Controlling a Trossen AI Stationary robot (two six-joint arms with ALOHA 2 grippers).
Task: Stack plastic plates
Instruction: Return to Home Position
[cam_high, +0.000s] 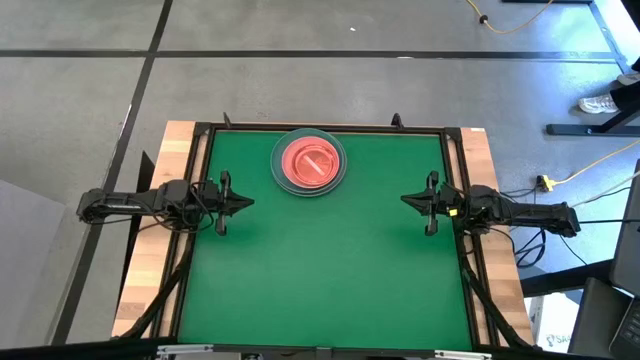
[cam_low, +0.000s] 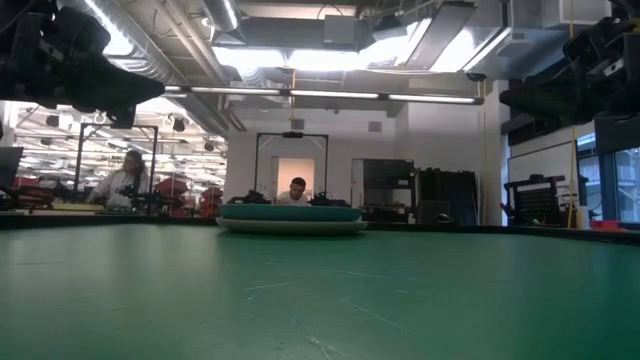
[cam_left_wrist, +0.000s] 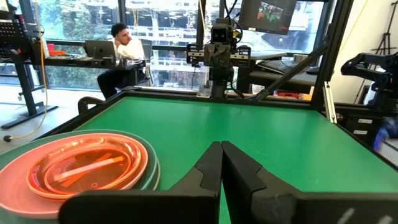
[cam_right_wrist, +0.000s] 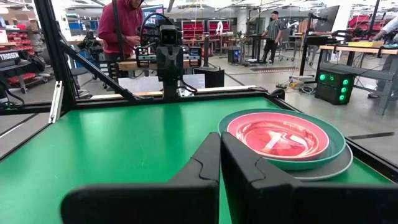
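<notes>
Plates (cam_high: 309, 162) sit in one stack near the far edge of the green table (cam_high: 330, 280), pink on top, well apart from both grippers. Left gripper (cam_high: 248, 201) and right gripper (cam_high: 405, 200) hover at opposite sides, fingers pressed together, holding nothing.

left arm (cam_high: 140, 202), right arm (cam_high: 520, 212): slim, matte black, black cables alongside. fingers (cam_left_wrist: 208, 174) black, wedge-shaped, tapering to points.
</notes>
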